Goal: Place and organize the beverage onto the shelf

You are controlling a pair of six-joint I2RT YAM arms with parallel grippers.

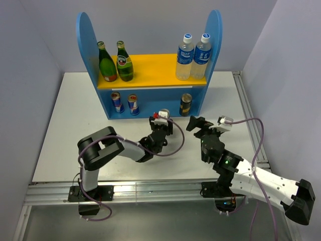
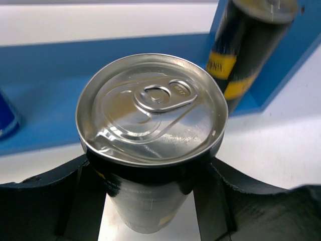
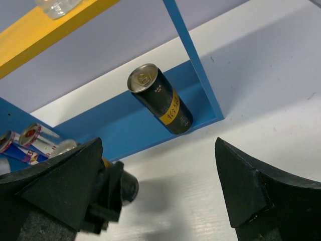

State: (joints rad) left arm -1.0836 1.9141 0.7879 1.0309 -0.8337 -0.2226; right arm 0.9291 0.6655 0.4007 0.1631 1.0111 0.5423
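Left wrist — left hand (image 2: 150,173) clasps glossy round can (image 2: 150,115).

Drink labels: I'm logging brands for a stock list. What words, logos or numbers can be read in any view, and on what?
No text reads clearly.
Dark can with the yellow band: lettering on the band, blurred.
Held can: tiny embossing on the lid tab, too small.
Blue-and-silver cans: red logo, too small.
Green bottles: labels too small.
Water bottles: blue labels too small.
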